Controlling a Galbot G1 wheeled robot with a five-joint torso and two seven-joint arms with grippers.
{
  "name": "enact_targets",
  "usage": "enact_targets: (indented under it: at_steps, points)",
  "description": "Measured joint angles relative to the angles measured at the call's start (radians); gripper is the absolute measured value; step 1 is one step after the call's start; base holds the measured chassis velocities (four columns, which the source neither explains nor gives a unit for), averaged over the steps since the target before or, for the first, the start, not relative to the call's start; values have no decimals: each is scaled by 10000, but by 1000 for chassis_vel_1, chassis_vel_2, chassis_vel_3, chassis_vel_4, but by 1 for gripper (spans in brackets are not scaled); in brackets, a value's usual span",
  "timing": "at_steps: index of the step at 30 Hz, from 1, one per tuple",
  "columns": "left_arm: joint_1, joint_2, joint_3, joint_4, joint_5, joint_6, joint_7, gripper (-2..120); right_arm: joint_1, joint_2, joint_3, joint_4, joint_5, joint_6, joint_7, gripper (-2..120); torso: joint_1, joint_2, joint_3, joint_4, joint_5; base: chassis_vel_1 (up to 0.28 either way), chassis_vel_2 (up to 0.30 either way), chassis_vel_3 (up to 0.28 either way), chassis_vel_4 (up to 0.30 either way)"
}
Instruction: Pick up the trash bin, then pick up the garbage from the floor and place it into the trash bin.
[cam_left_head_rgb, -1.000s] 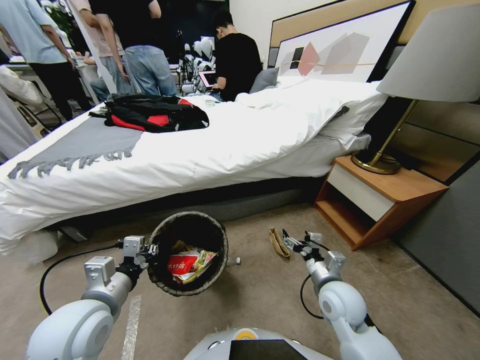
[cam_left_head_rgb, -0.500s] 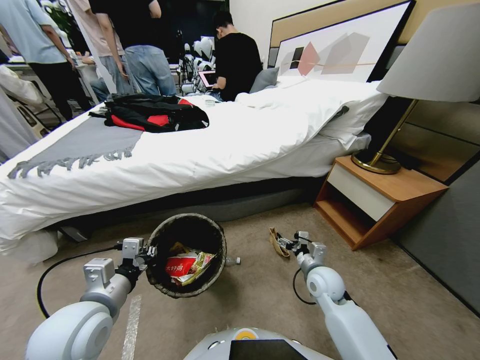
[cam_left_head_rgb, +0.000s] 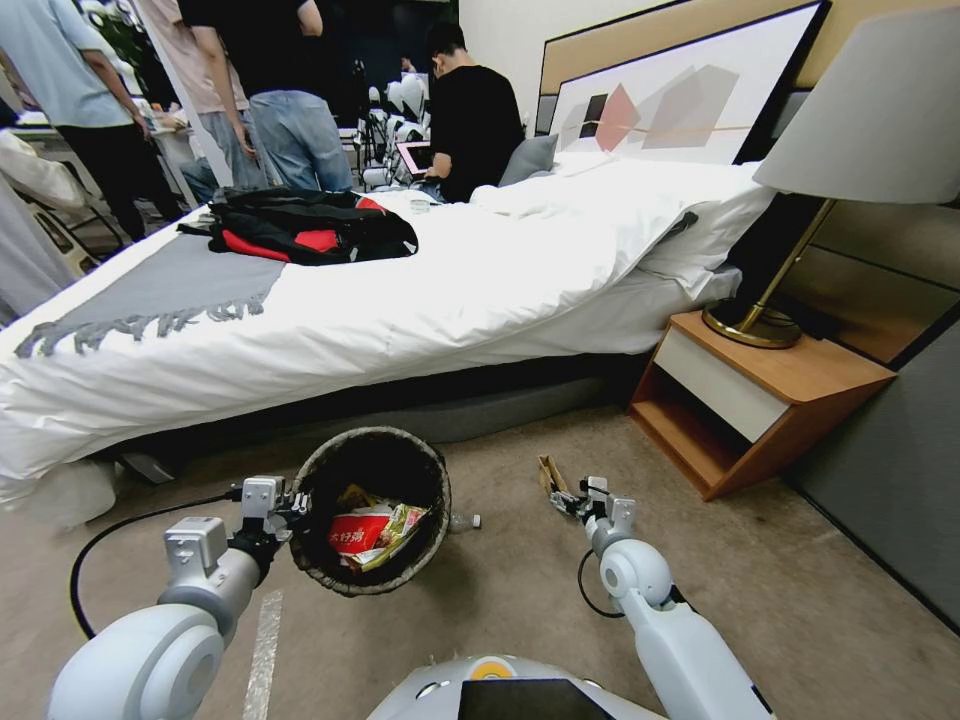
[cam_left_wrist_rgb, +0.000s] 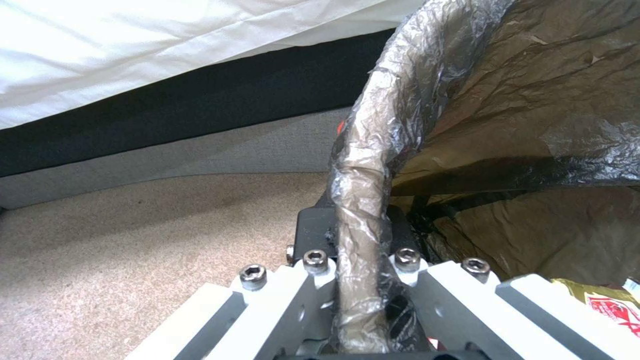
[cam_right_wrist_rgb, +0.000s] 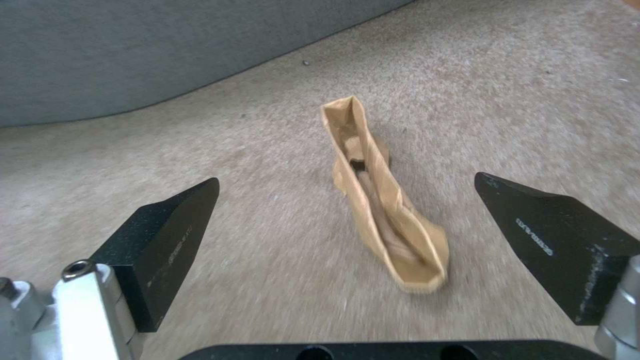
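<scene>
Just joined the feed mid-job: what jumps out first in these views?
The left gripper is clamped on the rim of the trash bin, held beside the bed with red and yellow packets inside. The right gripper, jaws wide open, hangs over a tan paper strip lying on the floor.

The bin (cam_left_head_rgb: 372, 510) is small and round, with a dark crinkled liner (cam_left_wrist_rgb: 507, 100) folded over its rim. It is tilted, its mouth turned toward the camera, and the left hand (cam_left_head_rgb: 290, 508) clamps its rim. Inside lie a red-and-white packet (cam_left_head_rgb: 357, 531) and a yellow-green wrapper (cam_left_head_rgb: 405, 520). On the beige floor (cam_left_head_rgb: 500, 590) to the bin's right lies a piece of tan paper packaging, long, narrow and folded like a trough, between the spread fingers (cam_right_wrist_rgb: 167, 235) of the right hand (cam_left_head_rgb: 566, 500).
</scene>
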Motion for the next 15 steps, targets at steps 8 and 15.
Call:
enact_targets:
  at_steps: [8,15]
  points:
    - [49,-6,-17,0,21,0,0,1,1075,44,-482,-1533,-6,40,-205,100,-1,0,0,0,-1,0,0,0,0]
    - [83,-57,-20,0,65,0,-2,1,1664,125,-723,-2580,-131,180,-356,100,0,0,0,-1,-1,0,0,0,0]
